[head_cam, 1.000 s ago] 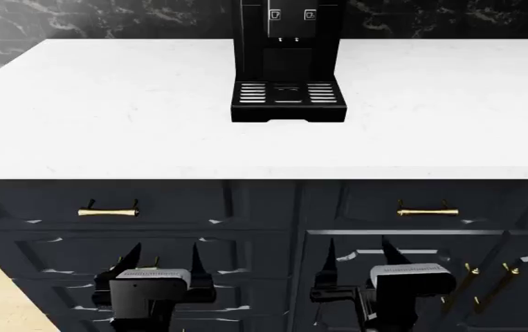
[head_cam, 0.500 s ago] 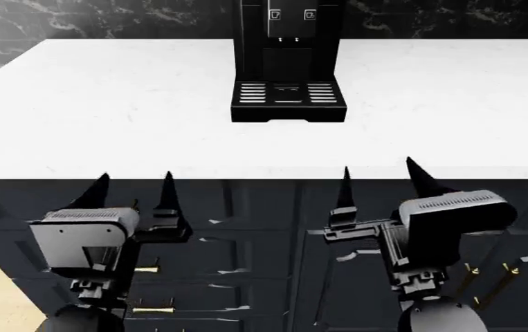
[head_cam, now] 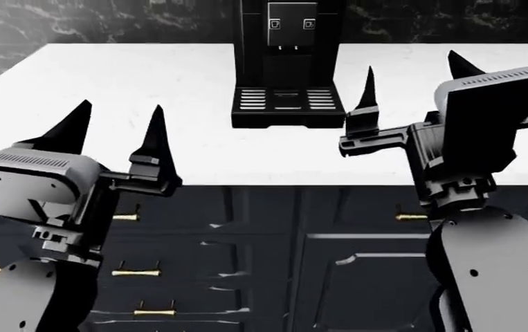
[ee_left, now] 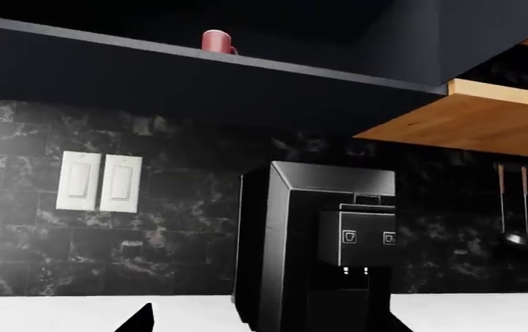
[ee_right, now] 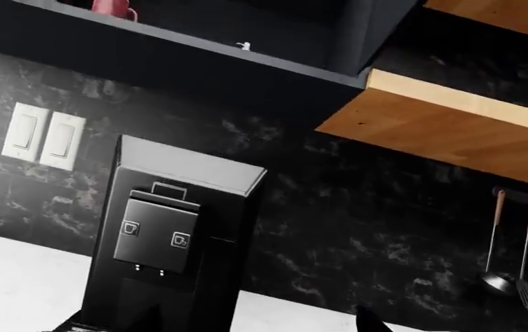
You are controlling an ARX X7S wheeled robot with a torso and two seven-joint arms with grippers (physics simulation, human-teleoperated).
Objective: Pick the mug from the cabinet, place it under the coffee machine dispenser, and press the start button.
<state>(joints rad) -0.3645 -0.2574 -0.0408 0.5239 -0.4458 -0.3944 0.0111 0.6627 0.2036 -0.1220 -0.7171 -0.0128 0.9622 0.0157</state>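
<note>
White stone counter point(head_cam: 106, 83) nearest, left gripper point(head_cam: 116, 128) and right gripper point(head_cam: 412, 79) both spread apart and empty, glossy black coffee machine point(head_cam: 287, 62) behind, small red mug point(ee_left: 216, 41) up on dark cabinet shelf point(ee_left: 153, 52): likely light, rigid, slick, so pinch across its body.

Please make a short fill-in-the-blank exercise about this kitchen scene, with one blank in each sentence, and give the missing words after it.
1. The mug standing on the dark cabinet shelf is ____ in colour.
2. Both the left end effector and the right end effector are open and hold ____.
3. The slotted drip tray under the coffee machine dispenser has ____ standing on it.
4. On the black backsplash beside the coffee machine there are ____ white light switches.

Missing words: red; nothing; nothing; two
</note>
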